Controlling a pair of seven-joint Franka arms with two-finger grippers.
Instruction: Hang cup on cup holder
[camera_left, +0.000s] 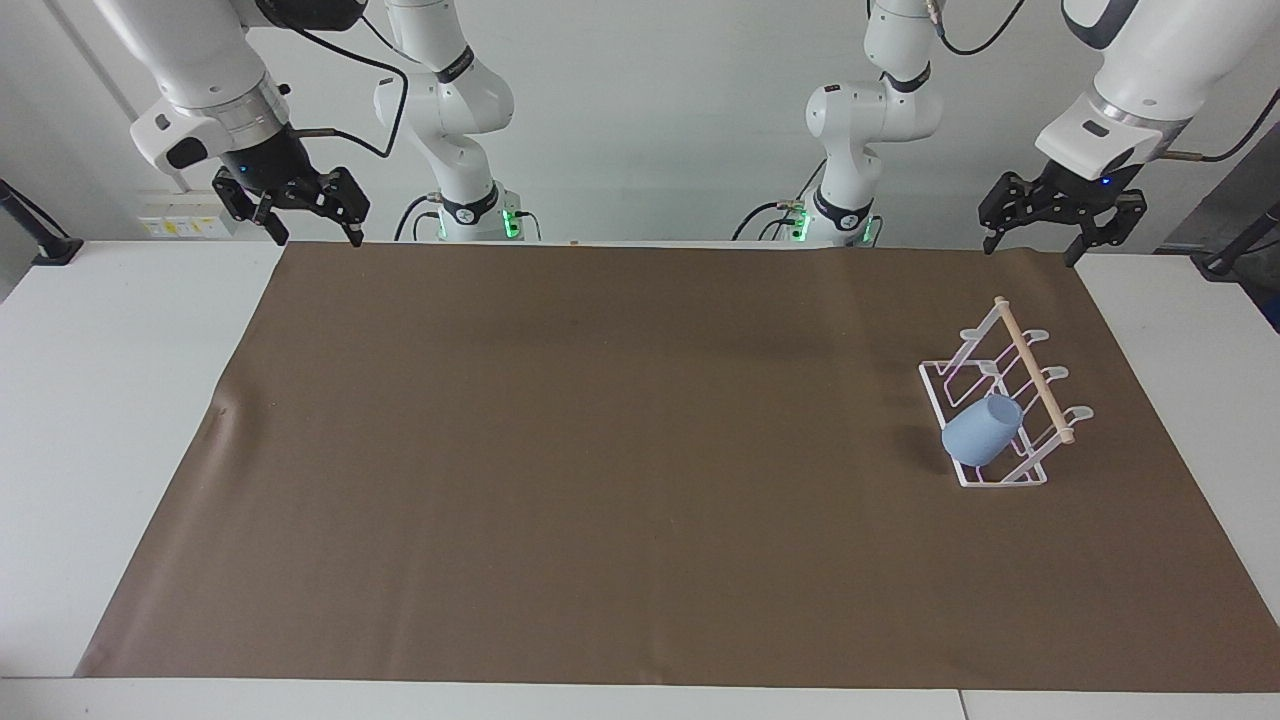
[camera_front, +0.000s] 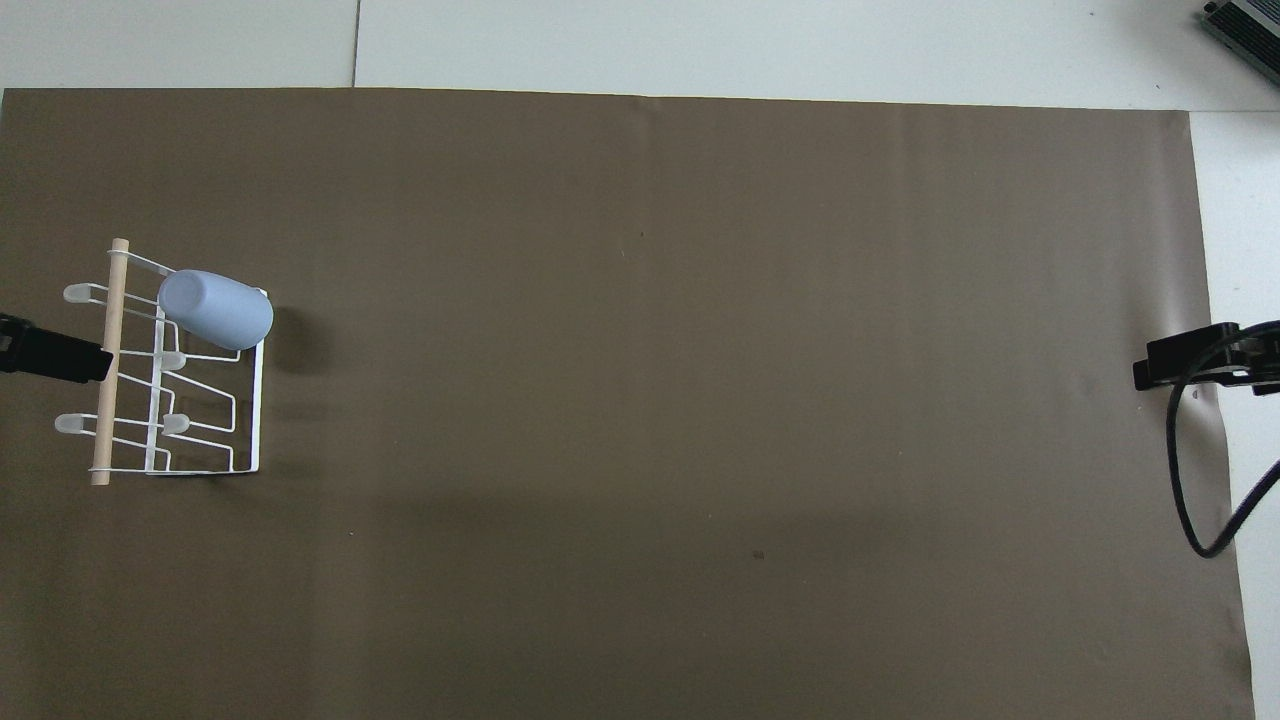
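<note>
The light-blue cup (camera_left: 982, 430) sits tilted on a slanted prong of the white wire cup holder (camera_left: 1035, 375), at the rack's end farthest from the robots. It also shows in the overhead view (camera_front: 215, 310) on the cup holder (camera_front: 258, 420). My left gripper (camera_left: 1030, 248) is open and empty, raised over the mat's edge at the left arm's end, clear of the rack; only its tip shows in the overhead view (camera_front: 55, 356). My right gripper (camera_left: 318, 238) is open and empty and waits over the middle of the mat's edge at the right arm's end (camera_front: 1190, 362).
A brown mat (camera_left: 600, 450) covers most of the white table (camera_left: 110, 400). The rack stands on the mat near the left arm's end. A black cable (camera_front: 1195, 480) hangs by the right gripper.
</note>
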